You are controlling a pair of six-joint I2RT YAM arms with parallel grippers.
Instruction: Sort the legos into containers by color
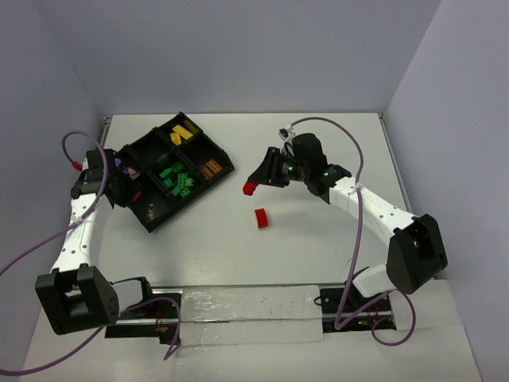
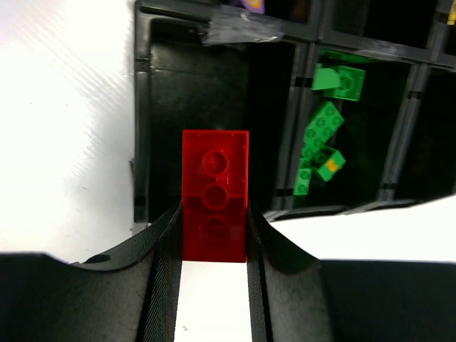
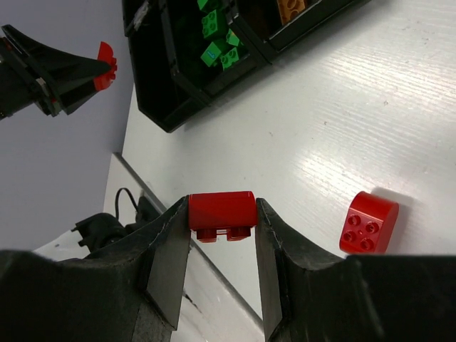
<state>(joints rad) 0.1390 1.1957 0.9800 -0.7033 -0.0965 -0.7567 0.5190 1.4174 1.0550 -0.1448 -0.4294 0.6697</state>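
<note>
Left gripper [image 2: 214,214]: clamps flat red brick [image 2: 215,171] over left-edge tray [image 2: 142,128] for release | Right gripper [image 3: 222,214]: clamps rounded red brick [image 3: 221,208] aloft

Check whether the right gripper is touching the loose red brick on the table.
Apart. The right wrist view shows bare table between the right gripper and the loose red brick.
</note>
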